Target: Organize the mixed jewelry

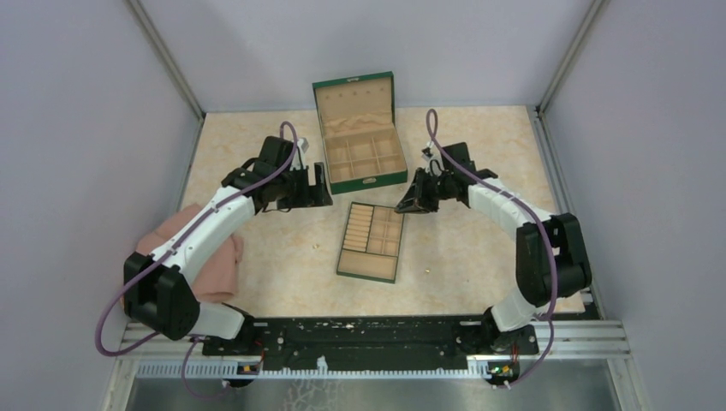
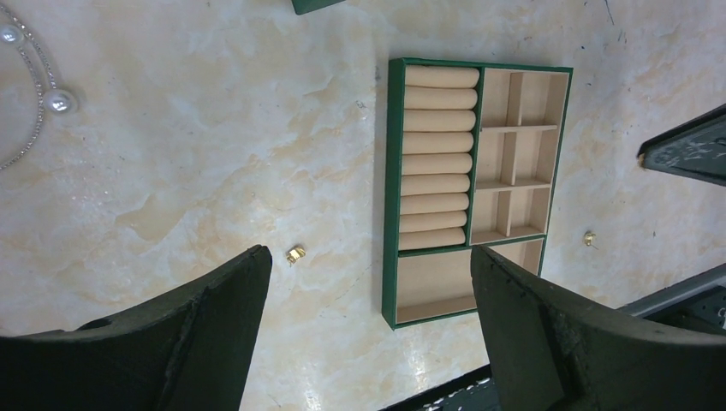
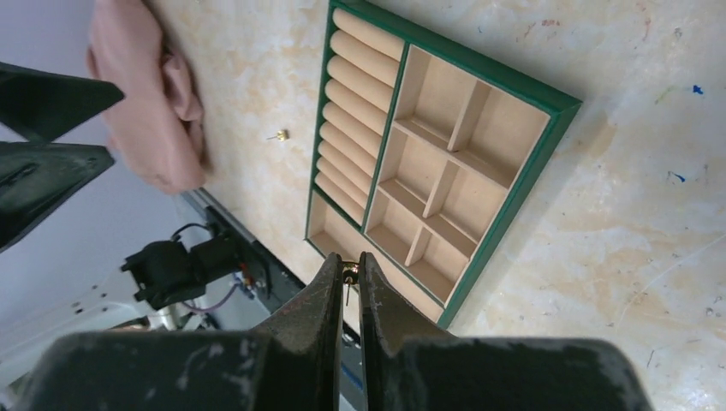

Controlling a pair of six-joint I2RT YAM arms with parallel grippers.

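Observation:
My right gripper (image 3: 348,261) is shut on a tiny gold stud earring (image 3: 349,273), held above the far right corner of the flat green tray (image 3: 522,175) with beige rolls and compartments. In the top view the right gripper (image 1: 405,205) hovers by the tray's (image 1: 342,264) far right corner. My left gripper (image 2: 368,267) is open and empty, above the table left of the tray (image 2: 391,188). A small gold piece (image 2: 295,253) lies by its left finger. Another gold piece (image 2: 589,238) lies right of the tray. A silvery chain with pearls (image 2: 38,98) lies at the far left.
The open green box (image 1: 379,180) with beige compartments stands behind the tray. A pink cloth (image 1: 210,261) lies by the left arm. A gold stud (image 3: 278,135) lies between cloth and tray. Grey walls enclose the table.

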